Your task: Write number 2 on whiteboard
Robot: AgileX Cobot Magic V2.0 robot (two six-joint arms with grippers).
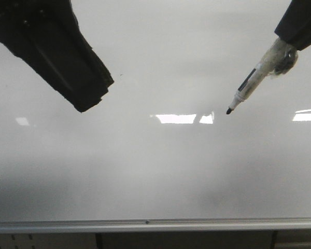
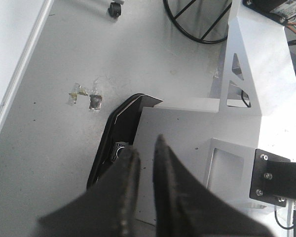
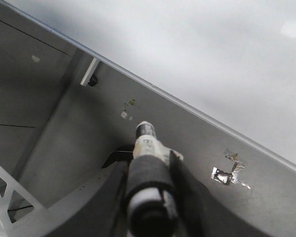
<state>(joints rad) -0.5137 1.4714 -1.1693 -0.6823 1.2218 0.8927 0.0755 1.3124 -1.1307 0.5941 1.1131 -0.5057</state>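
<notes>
Whiteboard (image 1: pixel 155 171) fills the front view, glossy, with bright light patches mid-board and a silver rail along the near edge. No strokes of a 2 visible anywhere on it; only a tiny dark speck left of centre, far side. Judged from this, writing not yet begun; the whole digit is left to do.

Right gripper (image 3: pixel 148 190) pinches a marker (image 1: pixel 250 85), its fingers pressed to the barrel on both sides. In the front view the marker slants down and left from the upper right, cap off, dark tip exposed. Whether the tip touches the board cannot be told; no ink trails from it.

Left gripper (image 2: pixel 145 153) sits at the upper left, well apart from the marker. Its fingers are close together with a narrow gap, nothing between them. Its wrist view looks down on floor and robot base, not the board.

Next: tip to board, top curve first.
</notes>
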